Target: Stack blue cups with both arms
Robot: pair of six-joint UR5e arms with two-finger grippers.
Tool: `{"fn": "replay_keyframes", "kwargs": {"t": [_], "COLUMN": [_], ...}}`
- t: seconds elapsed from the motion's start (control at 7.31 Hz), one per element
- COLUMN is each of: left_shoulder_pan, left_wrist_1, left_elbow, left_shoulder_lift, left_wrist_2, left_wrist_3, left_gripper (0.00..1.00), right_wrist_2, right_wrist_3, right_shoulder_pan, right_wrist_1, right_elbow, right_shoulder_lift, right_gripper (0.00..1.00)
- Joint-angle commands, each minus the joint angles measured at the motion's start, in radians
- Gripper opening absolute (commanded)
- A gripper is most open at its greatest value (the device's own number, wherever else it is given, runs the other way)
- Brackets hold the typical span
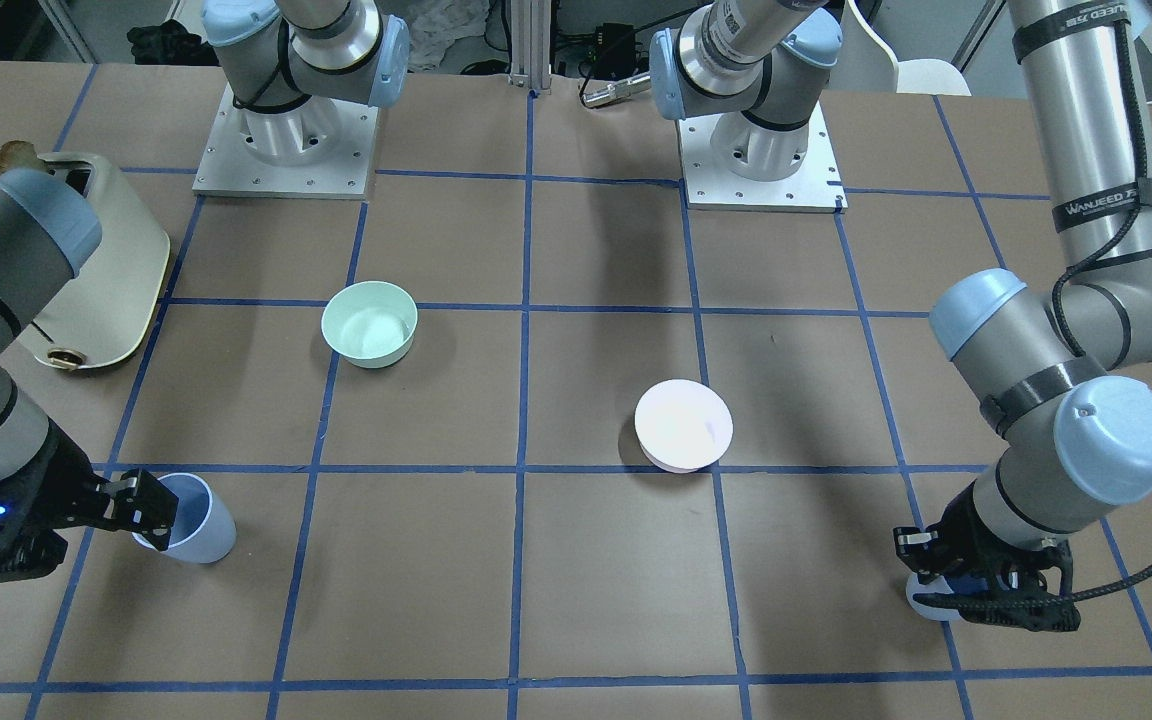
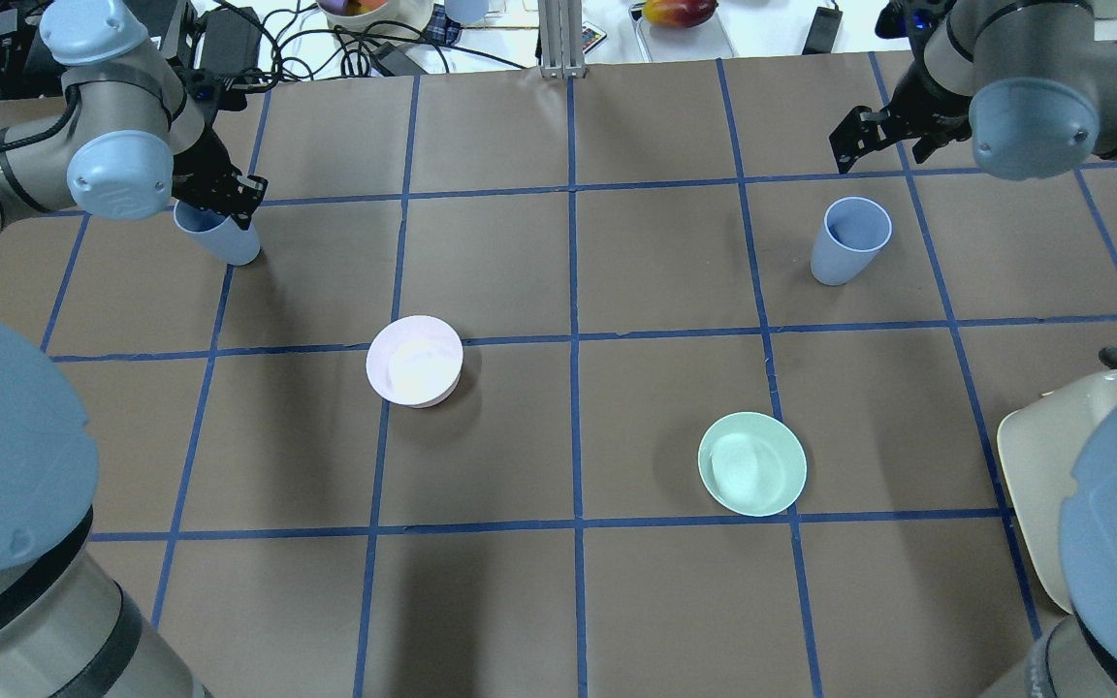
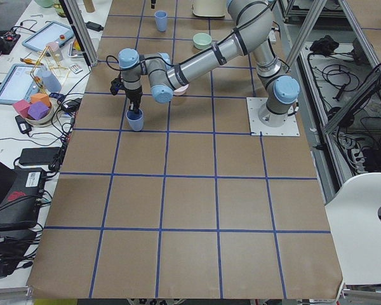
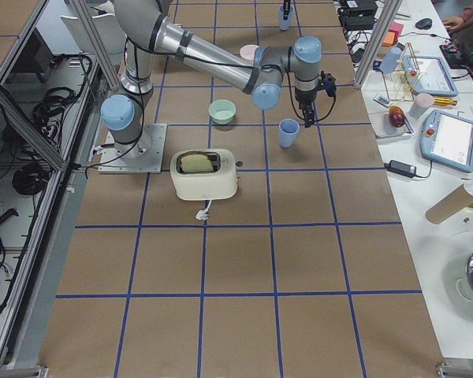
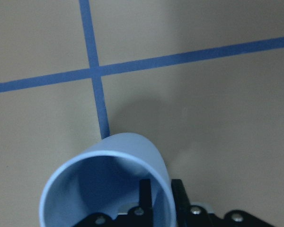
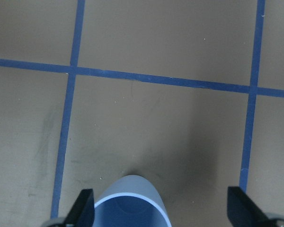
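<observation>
One blue cup (image 2: pixel 221 240) is at the far left of the overhead view. My left gripper (image 2: pixel 219 194) is shut on its rim: in the left wrist view one finger (image 5: pixel 143 191) is inside the cup (image 5: pixel 109 189) and the other outside. I cannot tell whether this cup touches the table. The second blue cup (image 2: pixel 849 242) stands upright at the far right. My right gripper (image 2: pixel 874 136) hangs open above and just beyond it. In the right wrist view its fingers (image 6: pixel 85 208) are spread wide, and the cup's rim (image 6: pixel 130 201) shows low, near the left finger.
A pale pink bowl (image 2: pixel 415 360) and a mint-green bowl (image 2: pixel 752 463) sit between the two cups. A cream toaster (image 2: pixel 1043 456) holding bread stands at the table's right edge. Blue tape marks a grid on the brown table. Cables and clutter lie beyond the far edge.
</observation>
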Motion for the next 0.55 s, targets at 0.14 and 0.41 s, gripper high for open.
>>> {"fn": "replay_keyframes", "kwargs": {"t": [0.14,0.41], "left_shoulder_pan": [-0.106,-0.212], "left_wrist_1": [-0.106,-0.086], "left_elbow": [0.142,0.175], "left_shoulder_lift": [-0.010,-0.021], "left_wrist_2": [-0.033,-0.080], "left_wrist_3": [-0.225,-0.429], "left_gripper": [0.00,0.00], "right_wrist_2": [-0.038,-0.039], "right_wrist_3": [-0.028,-0.030], "right_shoulder_pan": [-0.023,-0.040], "right_wrist_1": [0.040,0.117], "right_elbow": [0.019,0.021], "right_shoulder_lift": [0.029,0.030], "right_gripper": [1.00,1.00]}}
